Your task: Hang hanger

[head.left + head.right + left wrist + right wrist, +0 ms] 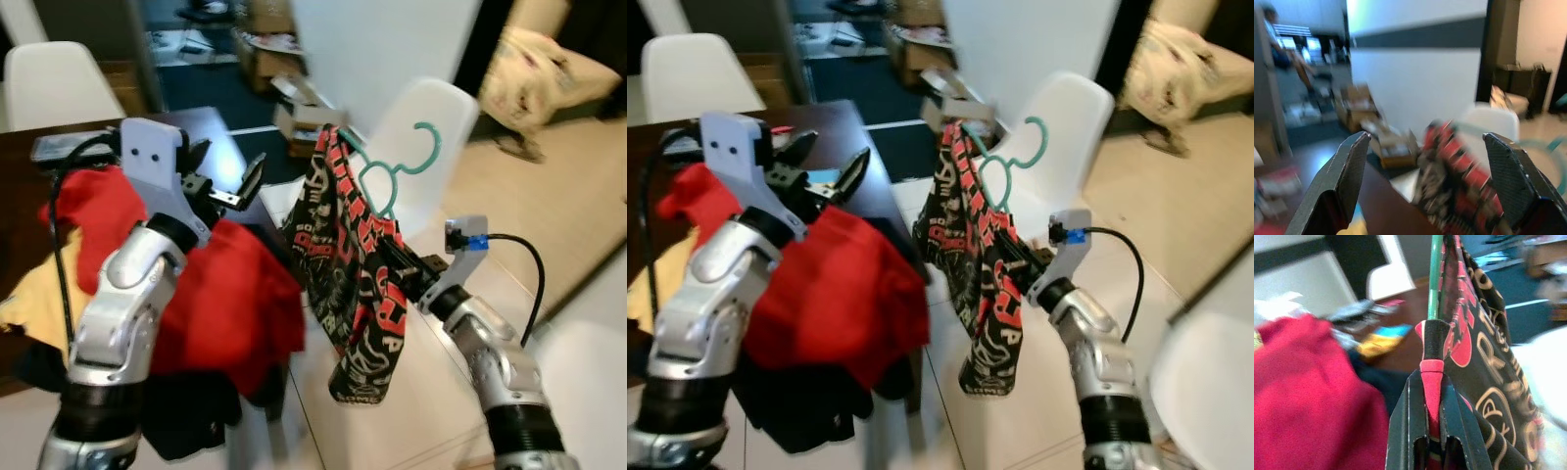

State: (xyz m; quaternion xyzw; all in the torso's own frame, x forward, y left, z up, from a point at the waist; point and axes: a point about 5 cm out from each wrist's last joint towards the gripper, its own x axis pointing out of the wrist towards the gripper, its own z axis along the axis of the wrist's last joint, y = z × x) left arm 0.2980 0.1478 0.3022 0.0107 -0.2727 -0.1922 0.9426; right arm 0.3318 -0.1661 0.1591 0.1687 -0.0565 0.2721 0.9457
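The green hanger point(397, 166) is up in the air in front of a white chair point(431, 127), with its hook pointing up. A black cloth with red letters point(348, 264) hangs on it and droops down toward the floor. The right gripper point(1432, 396) holds the hanger from below, and its two black fingers are squeezed tight on the hanger's end, with some of the cloth pinched in too. The right arm reaches up from the lower right, and a black cable runs from a blue plug on its wrist. The left gripper point(223, 188) is up high on the other side, above a dark table point(220, 137). Its fingers point(1347, 176) are spread wide apart and hold nothing. A heap of clothes lies on the table just by the left arm, with a big red cloth point(225, 304) on top, something yellow at the edge, and dark cloth hanging low. Another white chair point(54, 83) stands behind the table. Some boxes point(1386, 142) sit on the floor farther back, by a white wall.
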